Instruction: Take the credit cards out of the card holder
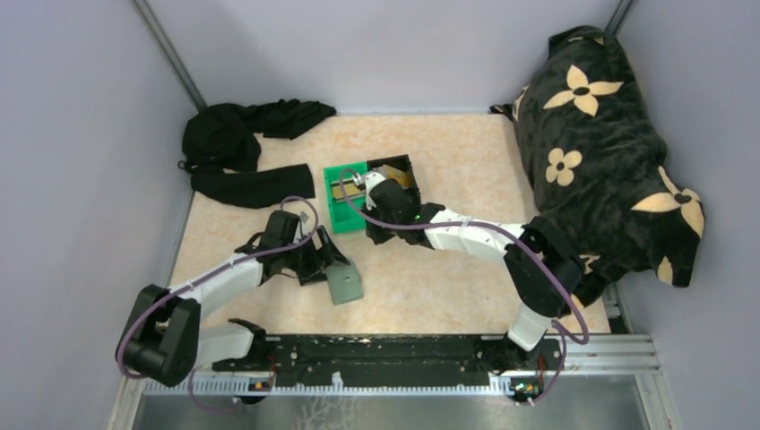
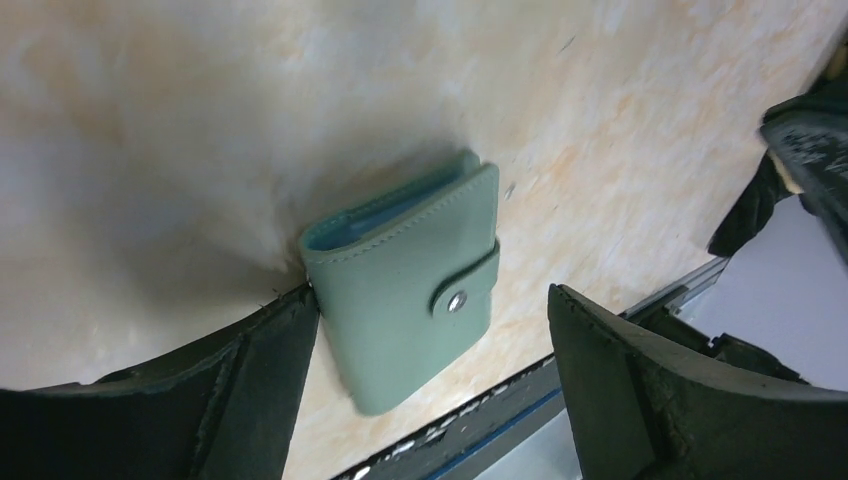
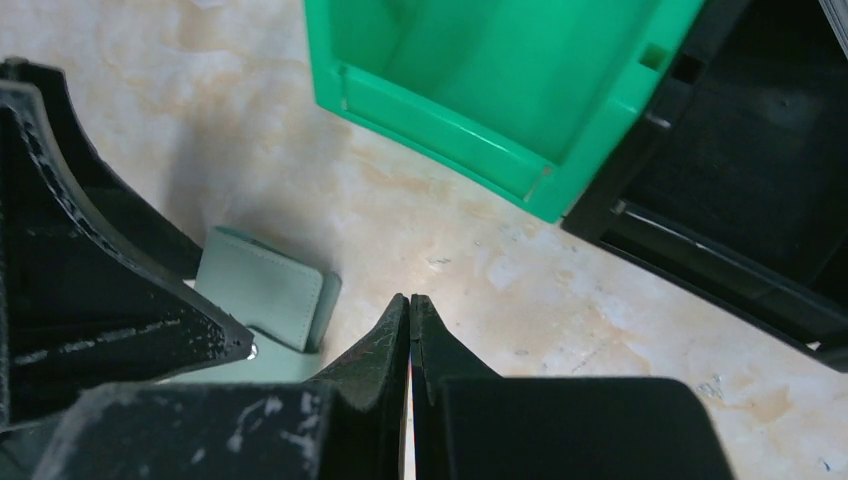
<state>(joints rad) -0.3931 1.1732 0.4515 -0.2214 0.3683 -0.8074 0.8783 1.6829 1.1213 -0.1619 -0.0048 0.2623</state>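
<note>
From above, the card holder (image 1: 344, 284) lay closed on the worktop (image 1: 448, 269), near the green bin (image 1: 339, 213) on the side toward the arm bases. The left gripper (image 1: 319, 261) sat just beside the holder. The right gripper (image 1: 351, 184) hung over the worktop just in front of the bins, and the black bin (image 1: 405, 168) touched the green bin's right wall. A tan patch (image 1: 397, 176) showed inside the black bin, too small to name.

In the left wrist view, the left gripper's jaws stood wide apart around the card holder (image 2: 410, 290), clamping nothing. One finger (image 2: 260, 370) was at its edge, and its snap strap was fastened.

In the right wrist view, the right gripper (image 3: 410, 312) was pressed fully closed and empty, with the green bin (image 3: 450, 120) beyond it and the card holder (image 3: 265, 290) to the left.
</note>
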